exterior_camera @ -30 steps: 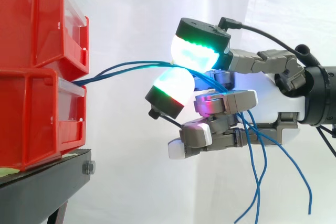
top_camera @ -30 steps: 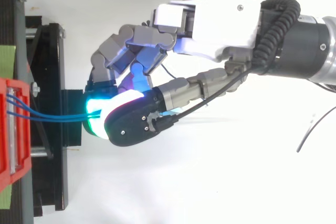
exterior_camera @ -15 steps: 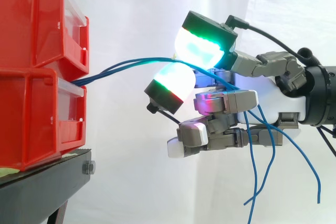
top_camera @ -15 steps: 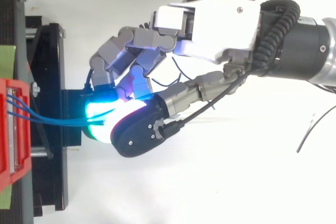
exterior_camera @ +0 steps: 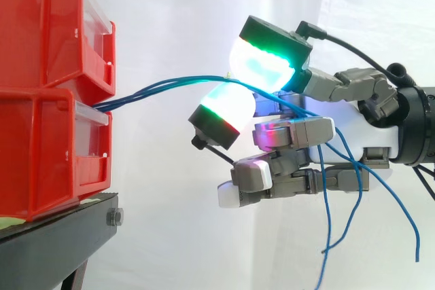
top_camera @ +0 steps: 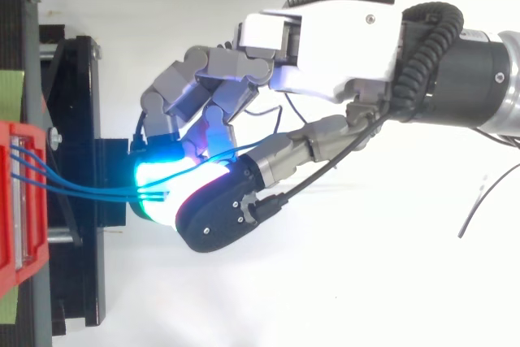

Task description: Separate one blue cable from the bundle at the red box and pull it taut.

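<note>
Robot hand (top_camera: 341, 38) at 3 o'clock of red bins (exterior_camera: 47, 147); glowing pads (exterior_camera: 262, 66) curled round blue cables (exterior_camera: 156, 87), loose ends hanging.

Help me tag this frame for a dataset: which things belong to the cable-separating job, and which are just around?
Job: blue cables; lower red bin they run into; hand pinching them.
Just around: upper red bin; black stand; white curtain.
</note>
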